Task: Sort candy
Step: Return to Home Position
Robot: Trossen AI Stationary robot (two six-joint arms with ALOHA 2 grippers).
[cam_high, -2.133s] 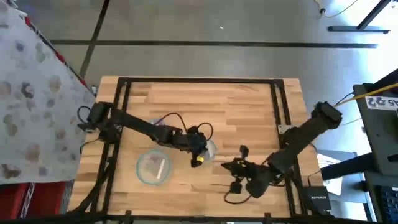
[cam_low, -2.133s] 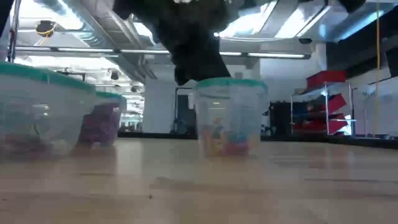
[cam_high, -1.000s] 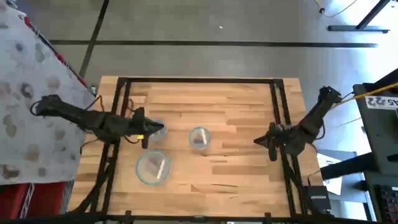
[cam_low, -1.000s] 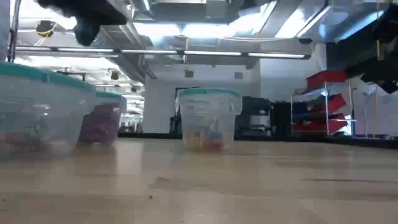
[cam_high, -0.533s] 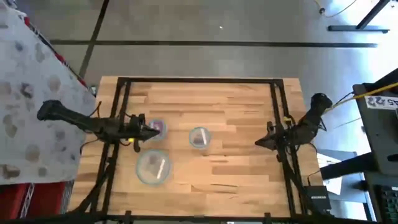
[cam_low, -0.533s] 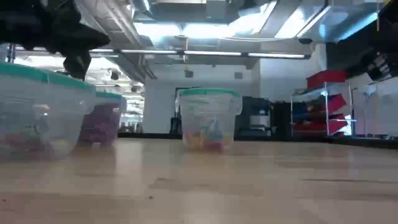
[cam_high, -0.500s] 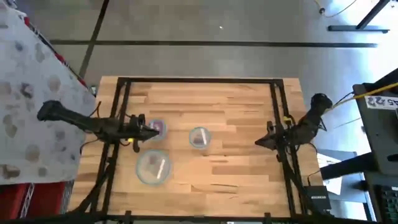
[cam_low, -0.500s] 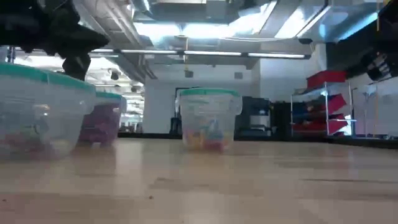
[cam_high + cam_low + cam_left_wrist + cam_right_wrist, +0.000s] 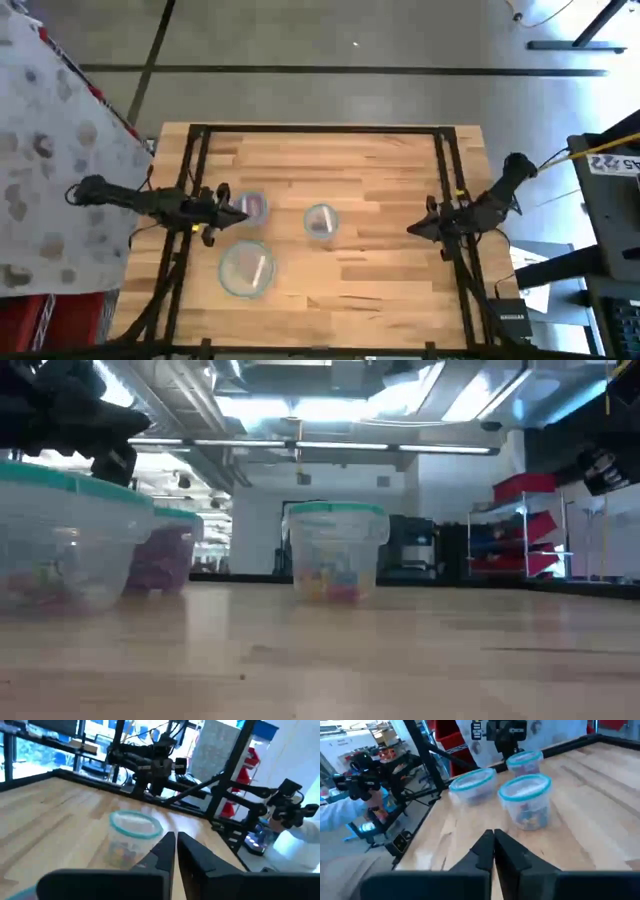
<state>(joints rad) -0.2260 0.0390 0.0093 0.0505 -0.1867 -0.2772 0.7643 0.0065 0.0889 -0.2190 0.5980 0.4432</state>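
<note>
Three clear bowls with teal rims stand on their bases on the wooden table. The small bowl [image 9: 251, 206] holds magenta-purple candy [image 9: 160, 565]. The middle bowl [image 9: 320, 220] holds mixed coloured candy [image 9: 333, 582]. The large bowl [image 9: 246, 268] sits nearer the front edge, with a few pieces [image 9: 45, 580] inside. My left gripper [image 9: 240, 212] is shut and points level at the small bowl's left rim, holding nothing. My right gripper [image 9: 411, 228] is shut and empty by the right rail, pointing toward the bowls [image 9: 527, 805].
A black frame rail [image 9: 448, 190] runs round the table's edges. Bare wood [image 9: 380, 270] lies between the bowls and the right arm. In the room beyond the table, a person's sleeve and hands [image 9: 350, 795] hold a black controller.
My left gripper has drawn back toward the table's left edge and risen higher, staying shut, and its arm has folded in over the left rail. My right arm has folded a little at the right rail, its gripper drawing back toward the rail.
</note>
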